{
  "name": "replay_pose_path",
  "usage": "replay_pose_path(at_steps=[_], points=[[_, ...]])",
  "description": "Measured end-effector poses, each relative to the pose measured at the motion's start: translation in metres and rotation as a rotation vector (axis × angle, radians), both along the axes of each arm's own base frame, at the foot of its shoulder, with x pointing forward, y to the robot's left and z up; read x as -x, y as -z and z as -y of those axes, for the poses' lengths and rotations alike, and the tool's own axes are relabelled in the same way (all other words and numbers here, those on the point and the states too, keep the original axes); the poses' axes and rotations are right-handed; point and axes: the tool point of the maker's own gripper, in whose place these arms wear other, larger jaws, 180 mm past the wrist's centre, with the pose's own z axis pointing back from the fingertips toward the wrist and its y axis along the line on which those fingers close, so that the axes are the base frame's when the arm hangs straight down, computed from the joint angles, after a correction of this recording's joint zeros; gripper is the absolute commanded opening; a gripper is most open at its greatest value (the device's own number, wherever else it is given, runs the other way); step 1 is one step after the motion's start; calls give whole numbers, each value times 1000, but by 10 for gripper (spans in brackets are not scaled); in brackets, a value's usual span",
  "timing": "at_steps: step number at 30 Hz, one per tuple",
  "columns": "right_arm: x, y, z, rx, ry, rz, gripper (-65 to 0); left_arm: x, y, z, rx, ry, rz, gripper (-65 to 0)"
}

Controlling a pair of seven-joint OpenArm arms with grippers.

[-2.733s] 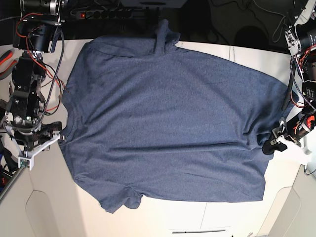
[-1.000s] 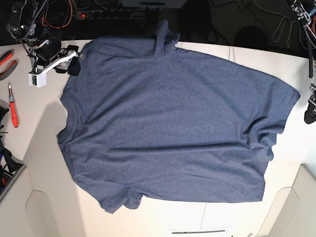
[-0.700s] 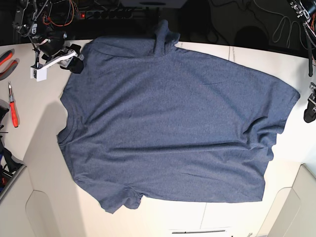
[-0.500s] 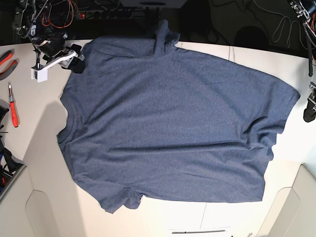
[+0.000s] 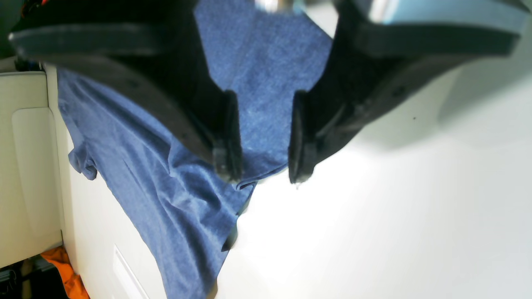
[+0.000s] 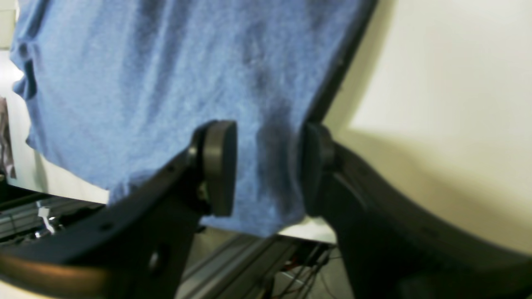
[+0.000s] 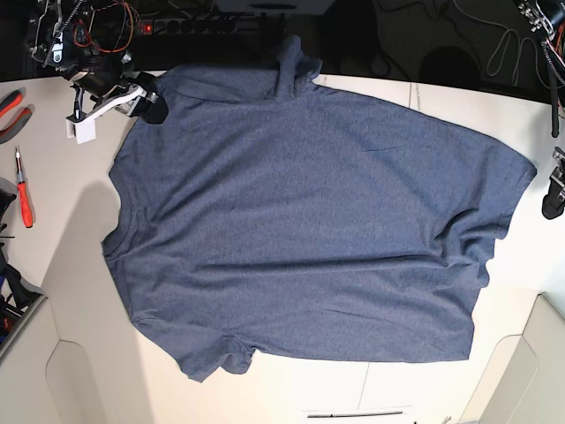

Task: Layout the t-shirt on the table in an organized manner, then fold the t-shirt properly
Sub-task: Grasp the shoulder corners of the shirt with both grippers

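Note:
The navy-blue t-shirt (image 7: 309, 221) lies spread flat on the off-white table (image 7: 62, 265), plain side up, collar at the left and hem at the right; one sleeve hangs over the far edge. No lettering shows. My right gripper (image 7: 150, 102) is open at the shirt's far left shoulder corner; in the right wrist view its pads (image 6: 218, 166) straddle blue fabric (image 6: 166, 74) without closing. My left gripper (image 7: 554, 190) is open just off the shirt's right hem corner; in the left wrist view its fingertips (image 5: 226, 164) hover over that corner (image 5: 257, 124).
A red-handled screwdriver (image 7: 24, 190) and red pliers (image 7: 11, 102) lie at the table's left edge. A power strip (image 7: 177, 22) and cables run along the dark back. Pale panels sit at the near corners (image 7: 75, 380) (image 7: 530, 371).
My right gripper has moved well toward the far edge and slightly right and down onto the shirt's far left corner. Earlier both grippers left the collar and the hem. The left gripper has moved right and up.

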Motion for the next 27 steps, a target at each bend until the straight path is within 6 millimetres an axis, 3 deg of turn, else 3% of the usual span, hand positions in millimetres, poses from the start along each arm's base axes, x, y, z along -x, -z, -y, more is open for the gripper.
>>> replay_pose_path(at_steps=[3,7,14,18,21,27], points=[[1,-2,-14,-44,-10,8,-451,0,0,0,0,0,0,-423],[6,-1,-23,-75,-24,-4,-650,1,2,0,-10,5,-15,-423],[5,-1,-23,-77,-26,-3,-650,10,13,-7,-95,9,-74,-421],[5,-1,-20,-67,-31,-3,-650,26,23,-11,-128,5,-113,-361],[4,-1,-15,-54,-36,-2,-650,35,30,-10,-126,7,-136,-361],[2,-2,-10,-41,-37,6,-650,40,46,11,-74,5,-141,-361]])
